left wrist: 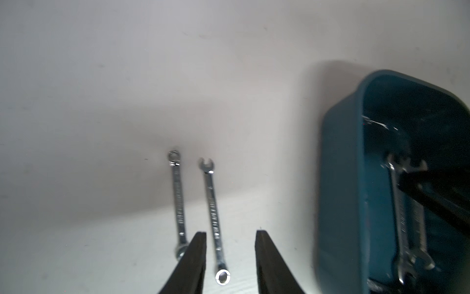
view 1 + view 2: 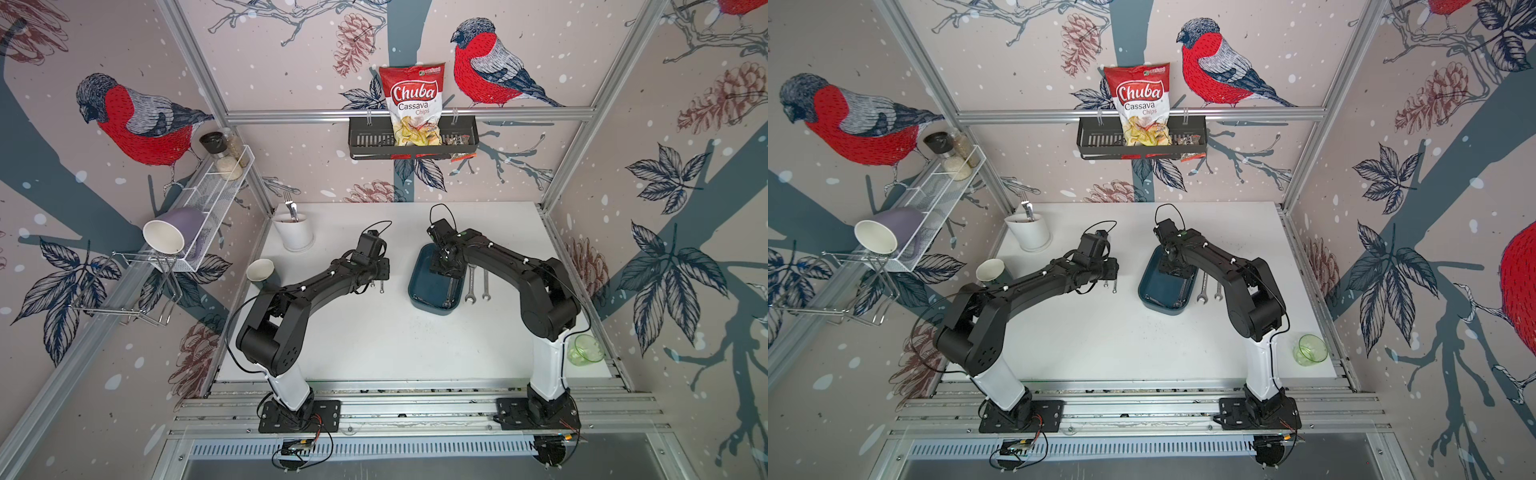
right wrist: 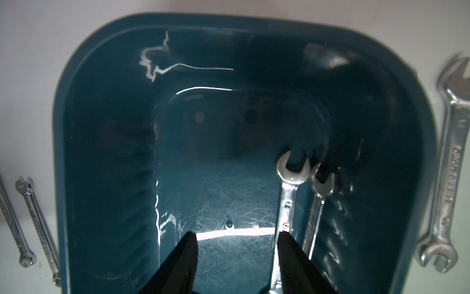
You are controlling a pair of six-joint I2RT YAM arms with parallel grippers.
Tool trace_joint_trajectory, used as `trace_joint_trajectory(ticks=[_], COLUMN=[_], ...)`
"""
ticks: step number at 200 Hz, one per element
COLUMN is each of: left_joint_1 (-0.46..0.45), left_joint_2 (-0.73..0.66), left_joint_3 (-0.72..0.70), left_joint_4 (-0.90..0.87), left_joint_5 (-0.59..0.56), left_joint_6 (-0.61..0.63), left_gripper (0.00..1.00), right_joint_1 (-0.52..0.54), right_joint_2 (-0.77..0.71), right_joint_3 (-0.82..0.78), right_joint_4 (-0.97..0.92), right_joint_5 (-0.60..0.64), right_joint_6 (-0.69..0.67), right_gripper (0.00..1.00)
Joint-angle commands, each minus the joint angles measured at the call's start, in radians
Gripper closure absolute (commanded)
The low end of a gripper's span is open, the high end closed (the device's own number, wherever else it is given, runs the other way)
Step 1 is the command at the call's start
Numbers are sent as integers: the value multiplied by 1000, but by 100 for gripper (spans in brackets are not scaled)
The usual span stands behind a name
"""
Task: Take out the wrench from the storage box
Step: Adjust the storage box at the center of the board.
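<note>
— Inside the storage box [image 3: 61,132], the right pincer [image 3: 236,236] hangs with its jaws apart and nothing between them.

— And the wrench?

— Two lie flat on the box floor, side by side along one long wall, open ends pointing the same way. One black finger [image 3: 292,254] overlaps the shaft of the broad wrench [image 3: 288,198]; whether they touch cannot be told. The thin wrench [image 3: 318,203] lies just beyond, nearer the wall.

— So neither is gripped?

— Neither. Both rest in the box.

— And the left pincer [image 1: 231,233]?

— Open as well, over the white tabletop [image 1: 101,127], to the left of the box. A small wrench [image 1: 213,216] lies on the tabletop in the gap between its fingers, nearer one of them and clamped by neither. A second small wrench [image 1: 178,203] lies just beside it, almost parallel.

— What sits on the box's other side?

— In a top view a large wrench [image 2: 471,286] lies just beside the box's right wall, and an outer large wrench [image 2: 485,284] lies next to that.

— Farther out?

— A mug [image 2: 259,272] stands near the left arm, and a white pot [image 2: 294,237] holding a fork stands at the back left corner. A green glass [image 2: 585,350] sits near the right arm's base. On the back wall, a chips bag [image 2: 413,104] stands in a black basket [image 2: 365,141].
</note>
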Motion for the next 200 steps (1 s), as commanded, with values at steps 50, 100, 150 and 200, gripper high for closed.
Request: trace_joint_trajectory(ticks=[50,100,150,200], left_joint_1=[-141,-155,-173,-190], left_joint_2=[132,222,214,177], left_joint_3=[119,165,160,124], left_joint_4=[30,40,38,19], left_joint_5=[54,36,0,-103], left_joint_6=[-6,2,-69,-209], left_gripper=[52,55,73,83], right_joint_1=[-5,-9,-18,-11], right_joint_2=[-46,-65,-82,-71], right_joint_3=[-55,-74,-92,-83], right_joint_4=[21,36,55,60], right_joint_5=[4,-3,-14,-22], right_joint_6=[35,27,25,27], right_gripper=[44,44,44,45])
